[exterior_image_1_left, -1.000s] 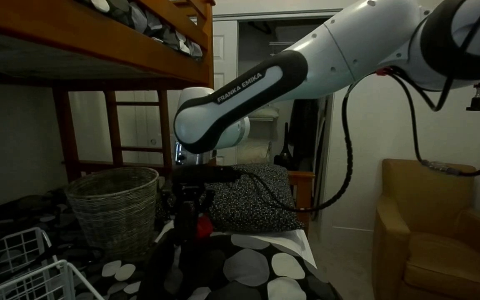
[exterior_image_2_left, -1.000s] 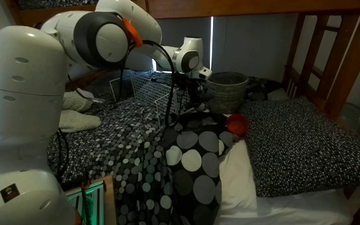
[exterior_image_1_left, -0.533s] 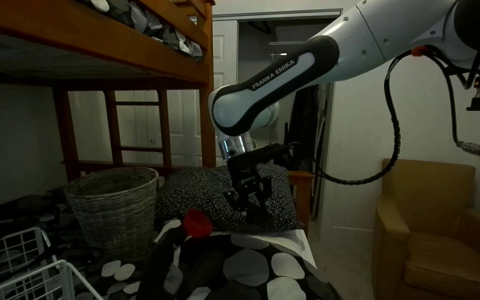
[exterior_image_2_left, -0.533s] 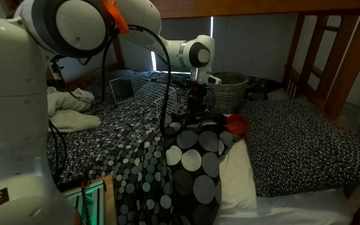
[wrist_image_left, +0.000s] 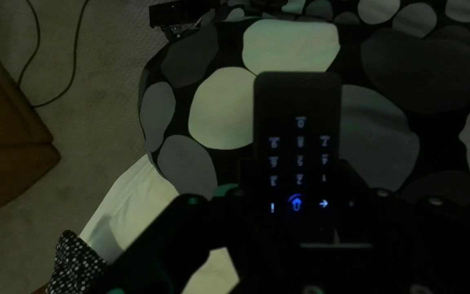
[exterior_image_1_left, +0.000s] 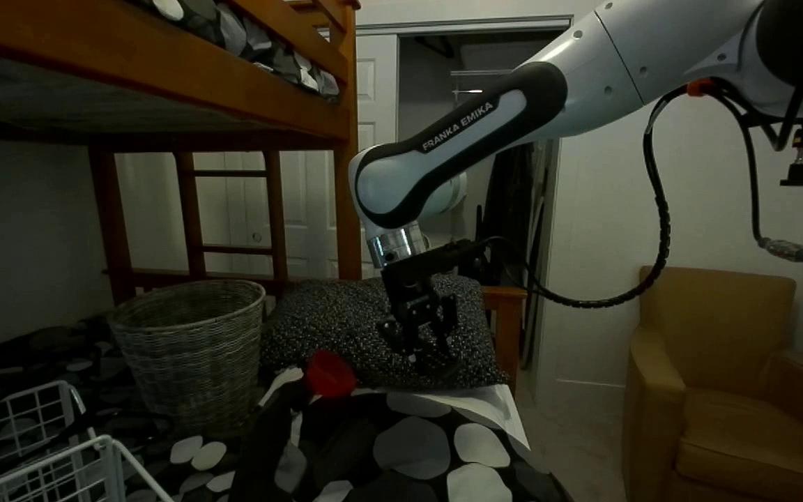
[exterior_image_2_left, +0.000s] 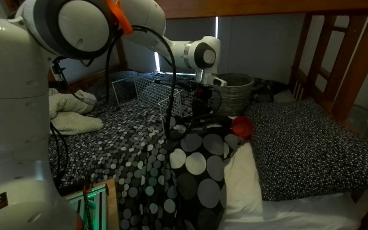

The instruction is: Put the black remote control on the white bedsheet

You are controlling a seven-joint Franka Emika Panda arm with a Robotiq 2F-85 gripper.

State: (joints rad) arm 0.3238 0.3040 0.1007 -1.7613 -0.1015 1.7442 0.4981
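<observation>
Claw (exterior_image_1_left: 427, 348) shifted, black remote (wrist_image_left: 297, 154), glowing pale digits (wrist_image_left: 300, 161)

The gripper's fingers hide the lower end of the remote control (wrist_image_left: 298, 151).

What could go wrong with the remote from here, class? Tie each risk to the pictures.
The black remote control, held in the gripper, shows against the spotted cover in the wrist view, so releasing now might miss the white bedsheet.
The exposed bedsheet borders the pillow, which the gripper could brush.
The floor shows past the bedsheet's edge, so a remote set near it may fall.
</observation>
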